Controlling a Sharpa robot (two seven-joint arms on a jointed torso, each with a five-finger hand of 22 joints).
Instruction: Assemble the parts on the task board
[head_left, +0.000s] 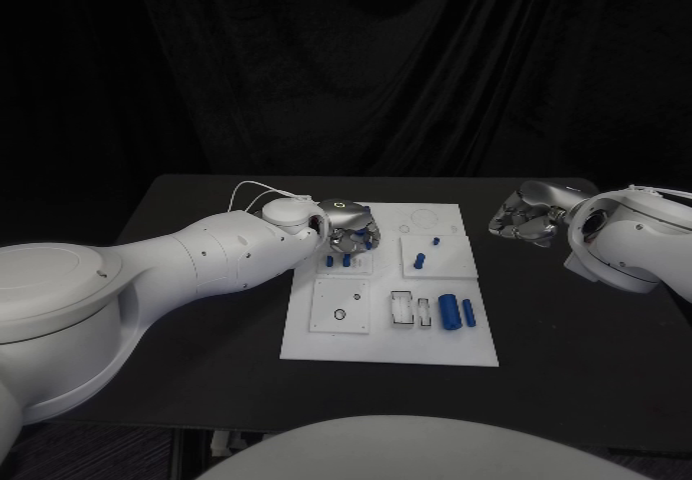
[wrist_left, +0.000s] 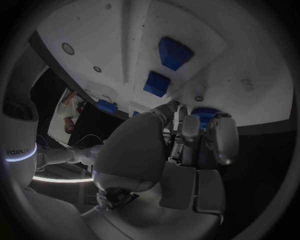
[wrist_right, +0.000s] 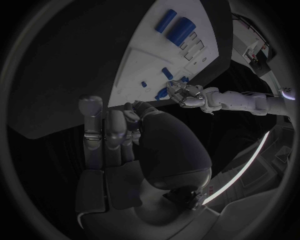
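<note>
The white task board (head_left: 378, 340) lies mid-table. My left hand (head_left: 348, 230) hovers over the board's far left tile. In the left wrist view its fingertips (wrist_left: 215, 125) close around a small blue part (wrist_left: 203, 112). Two short blue pegs (head_left: 339, 261) stand in the tile just in front of the hand, also seen close up as blue pegs (wrist_left: 165, 67). Another blue peg (head_left: 418, 261) stands in the far right tile. Two larger blue cylinders (head_left: 457, 311) lie at the near right. My right hand (head_left: 522, 222) hangs off the board's right side with fingers curled and nothing in them.
White slotted holders (head_left: 410, 309) sit beside the cylinders. The near left tile has a round hole (head_left: 339, 315). The black table (head_left: 577, 340) extends to the right of the board, and a dark curtain hangs behind it.
</note>
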